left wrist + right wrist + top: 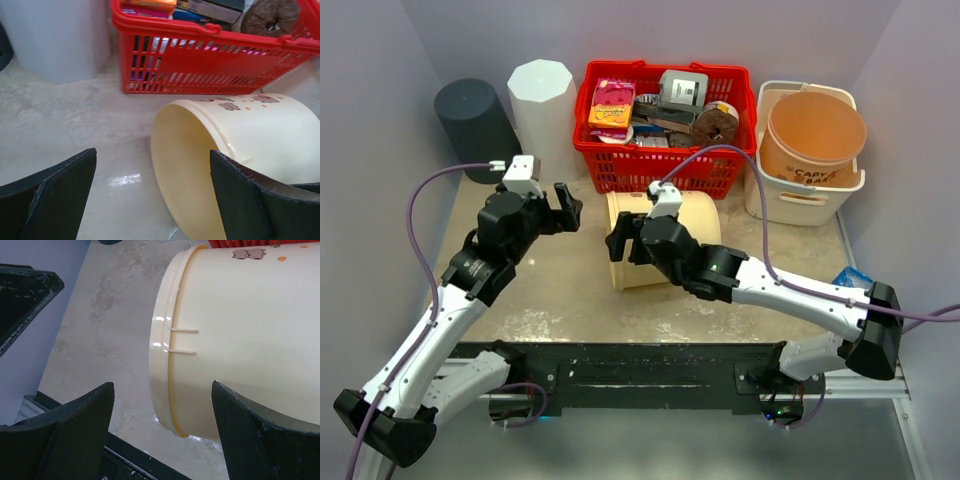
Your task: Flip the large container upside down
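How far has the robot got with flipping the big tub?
About halfway, I think. The tub lies on its side, mouth facing left. Both claws are open: the left claw by its mouth, the right claw over its rim, neither gripping. Still left: tip it mouth-down.

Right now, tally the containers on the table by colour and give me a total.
Cream: 1, large container on its side
Red: 1, basket
White: 2, tall bin, handled tub
Orange: 1, bucket inside the tub
Dark grey: 1, round bin
Total: 6
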Action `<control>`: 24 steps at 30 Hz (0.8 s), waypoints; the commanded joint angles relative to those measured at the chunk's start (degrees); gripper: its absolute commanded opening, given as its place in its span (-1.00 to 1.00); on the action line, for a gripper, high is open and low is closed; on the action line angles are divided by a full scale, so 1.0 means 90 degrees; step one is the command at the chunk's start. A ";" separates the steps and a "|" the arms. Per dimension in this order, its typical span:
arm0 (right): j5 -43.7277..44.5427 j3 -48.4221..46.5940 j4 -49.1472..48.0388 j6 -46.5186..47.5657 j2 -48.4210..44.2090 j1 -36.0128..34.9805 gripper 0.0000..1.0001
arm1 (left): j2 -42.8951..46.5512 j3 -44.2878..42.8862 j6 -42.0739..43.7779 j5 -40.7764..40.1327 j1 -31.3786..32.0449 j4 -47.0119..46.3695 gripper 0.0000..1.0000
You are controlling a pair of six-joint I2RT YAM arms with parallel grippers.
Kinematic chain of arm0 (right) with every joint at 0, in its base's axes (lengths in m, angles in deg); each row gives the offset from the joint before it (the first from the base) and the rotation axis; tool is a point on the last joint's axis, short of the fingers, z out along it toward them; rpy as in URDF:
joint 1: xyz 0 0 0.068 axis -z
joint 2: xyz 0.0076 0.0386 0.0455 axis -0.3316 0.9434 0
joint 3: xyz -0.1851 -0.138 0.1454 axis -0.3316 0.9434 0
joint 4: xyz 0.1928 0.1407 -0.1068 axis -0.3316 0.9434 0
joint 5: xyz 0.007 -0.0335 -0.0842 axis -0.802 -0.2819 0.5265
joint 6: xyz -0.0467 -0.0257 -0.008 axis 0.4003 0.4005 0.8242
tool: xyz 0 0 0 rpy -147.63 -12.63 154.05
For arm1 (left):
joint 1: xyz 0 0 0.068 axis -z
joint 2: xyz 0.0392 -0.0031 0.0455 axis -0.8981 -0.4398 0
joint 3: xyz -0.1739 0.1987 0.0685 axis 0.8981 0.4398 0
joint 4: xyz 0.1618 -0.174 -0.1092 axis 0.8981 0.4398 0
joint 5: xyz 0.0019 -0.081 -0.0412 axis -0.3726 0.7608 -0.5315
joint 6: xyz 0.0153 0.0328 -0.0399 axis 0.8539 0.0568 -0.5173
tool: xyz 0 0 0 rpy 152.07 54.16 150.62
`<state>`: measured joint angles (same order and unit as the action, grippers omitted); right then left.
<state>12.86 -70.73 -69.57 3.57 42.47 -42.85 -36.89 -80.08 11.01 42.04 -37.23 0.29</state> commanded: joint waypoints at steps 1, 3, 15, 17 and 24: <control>0.1251 -0.0824 0.0415 0.0013 0.0490 -0.0458 0.63 | 0.0389 0.0078 0.0569 -0.0454 -0.0229 0.0686 0.99; 0.1631 -0.1224 0.0592 0.0023 0.0716 -0.0587 0.63 | 0.0488 0.0283 0.0686 -0.0464 -0.0317 0.0696 0.99; 0.2678 -0.2554 0.1930 -0.0524 0.2260 -0.0987 0.30 | 0.0508 0.1055 0.0999 -0.0259 -0.0659 0.0325 0.99; 0.2805 -0.2613 0.1989 -0.0553 0.2338 -0.0988 0.25 | 0.0508 0.1152 0.1009 -0.0171 -0.0708 0.0257 0.99; 0.3391 -0.3033 0.2535 -0.0895 0.2690 -0.0997 0.19 | 0.0498 0.1270 0.1019 0.0064 -0.0855 0.0178 0.99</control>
<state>36.42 -93.79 -49.70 -0.86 66.67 -51.50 -32.74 -69.22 19.03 41.07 -43.99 5.01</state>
